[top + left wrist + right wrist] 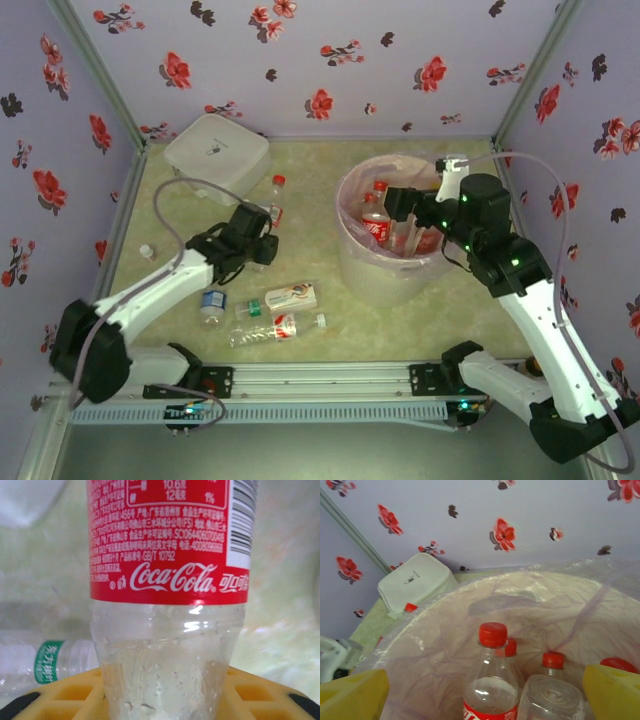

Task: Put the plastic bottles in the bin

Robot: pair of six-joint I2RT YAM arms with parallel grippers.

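Floral walls [230, 60], green worktop [400, 335]: my left hand [264, 246] clamped on coke bottle [170, 580]; right hand [484, 692] wide open, empty, over bin [372, 277].

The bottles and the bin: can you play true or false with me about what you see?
1. The bin already has bottles inside. True.
2. The caps in the bin are blue. False: the caps showing there are red.
3. The left gripper has a Coca-Cola bottle between its fingers. True.
4. The right gripper is carrying a bottle. False: it is open and empty above the bin.
5. Every bottle is already in the bin. False: loose bottles lie on the table.
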